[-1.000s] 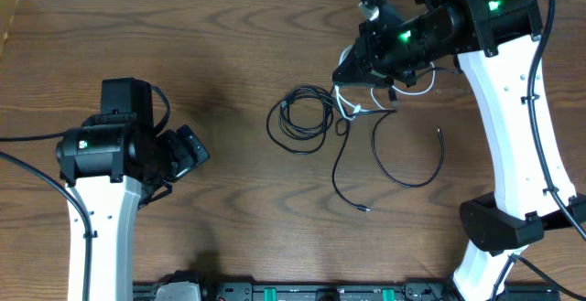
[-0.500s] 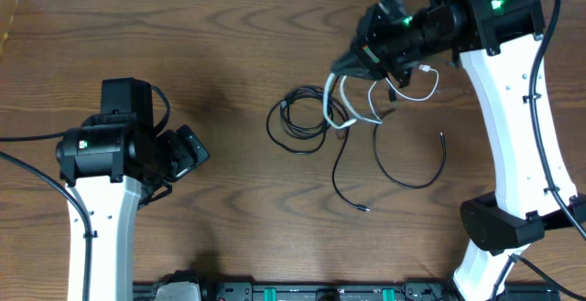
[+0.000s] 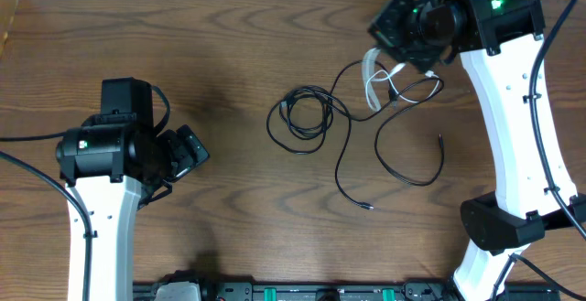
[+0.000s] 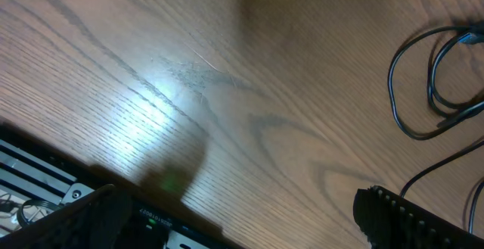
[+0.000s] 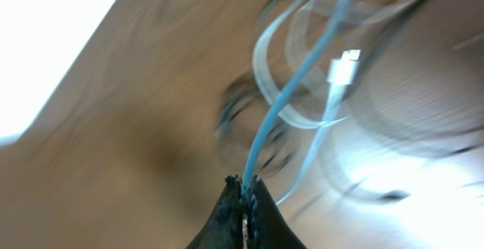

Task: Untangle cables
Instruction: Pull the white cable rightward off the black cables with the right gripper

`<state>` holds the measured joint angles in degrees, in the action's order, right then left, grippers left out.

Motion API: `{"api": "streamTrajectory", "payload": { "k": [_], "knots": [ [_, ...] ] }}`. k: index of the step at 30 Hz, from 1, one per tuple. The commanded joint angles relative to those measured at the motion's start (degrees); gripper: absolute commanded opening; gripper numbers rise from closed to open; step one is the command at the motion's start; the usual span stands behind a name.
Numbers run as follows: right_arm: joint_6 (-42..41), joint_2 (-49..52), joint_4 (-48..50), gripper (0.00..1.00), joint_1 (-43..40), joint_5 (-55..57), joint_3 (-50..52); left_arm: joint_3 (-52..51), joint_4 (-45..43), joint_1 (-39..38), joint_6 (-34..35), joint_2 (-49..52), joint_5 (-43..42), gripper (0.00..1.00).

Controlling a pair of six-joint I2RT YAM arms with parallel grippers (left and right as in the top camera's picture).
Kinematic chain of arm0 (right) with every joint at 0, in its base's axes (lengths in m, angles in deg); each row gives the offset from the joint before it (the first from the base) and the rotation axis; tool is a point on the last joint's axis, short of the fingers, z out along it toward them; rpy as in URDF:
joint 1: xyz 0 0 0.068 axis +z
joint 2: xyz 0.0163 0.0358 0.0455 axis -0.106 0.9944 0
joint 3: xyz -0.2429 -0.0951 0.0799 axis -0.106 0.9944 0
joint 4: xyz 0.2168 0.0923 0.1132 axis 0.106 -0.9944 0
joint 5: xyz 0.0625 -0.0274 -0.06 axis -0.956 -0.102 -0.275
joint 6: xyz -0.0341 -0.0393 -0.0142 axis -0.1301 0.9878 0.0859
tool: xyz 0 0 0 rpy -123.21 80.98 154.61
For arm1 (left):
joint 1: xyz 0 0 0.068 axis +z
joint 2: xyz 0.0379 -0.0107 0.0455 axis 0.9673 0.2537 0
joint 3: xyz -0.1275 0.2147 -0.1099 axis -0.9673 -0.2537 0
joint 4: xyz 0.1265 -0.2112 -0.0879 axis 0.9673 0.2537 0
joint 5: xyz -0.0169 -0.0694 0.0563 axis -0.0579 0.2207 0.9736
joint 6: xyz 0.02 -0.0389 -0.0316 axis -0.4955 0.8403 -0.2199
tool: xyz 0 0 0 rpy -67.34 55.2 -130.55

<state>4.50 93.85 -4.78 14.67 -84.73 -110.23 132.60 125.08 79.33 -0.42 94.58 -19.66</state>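
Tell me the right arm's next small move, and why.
Probably draw the white cable up and rightward, away from the black coil. The right gripper is pinched shut on it, and a black cable appears to cross its hanging loops, so it likely isn't free.

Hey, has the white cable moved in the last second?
Yes. The white cable, pinched in the right gripper, has shifted toward the picture's upper right, away from the black coil.
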Motion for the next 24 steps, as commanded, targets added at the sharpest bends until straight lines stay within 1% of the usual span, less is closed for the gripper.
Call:
{"api": "streamTrajectory", "payload": {
  "k": [1,3,6,8,14,19,22,24],
  "knots": [
    [-1.25,-1.66,-2.01,0.01,-0.22,25.77,0.20,-0.02,0.15,0.20,0.48,0.02,0.15,0.99],
    [-1.27,-1.64,-4.35,0.01,-0.31,40.19,0.20,-0.02,0.15,0.20,0.48,0.02,0.15,0.99],
    [-1.25,-1.64,-5.57,0.01,-1.73,48.13,0.20,-0.02,0.15,0.20,0.48,0.02,0.15,0.99],
    [-1.22,-1.64,-5.57,0.01,-3.43,50.14,0.20,-0.02,0.15,0.20,0.48,0.02,0.15,0.99],
    [-1.55,-1.64,-5.35,0.01,-13.14,47.36,0.20,-0.02,0.15,0.20,0.48,0.02,0.15,0.99],
    [-1.49,-1.64,-5.57,0.01,-24.70,40.96,0.48,-0.02,0.15,0.20,0.48,0.02,0.15,0.99],
    [0.83,-1.64,-5.60,0.02,-31.61,36.85,1.44,-0.02,0.15,0.20,0.48,0.02,0.15,0.99],
    [0.87,-1.64,-5.60,0.01,-35.50,34.69,2.75,-0.02,0.15,0.20,0.50,0.02,0.15,0.99]
  ]
}}
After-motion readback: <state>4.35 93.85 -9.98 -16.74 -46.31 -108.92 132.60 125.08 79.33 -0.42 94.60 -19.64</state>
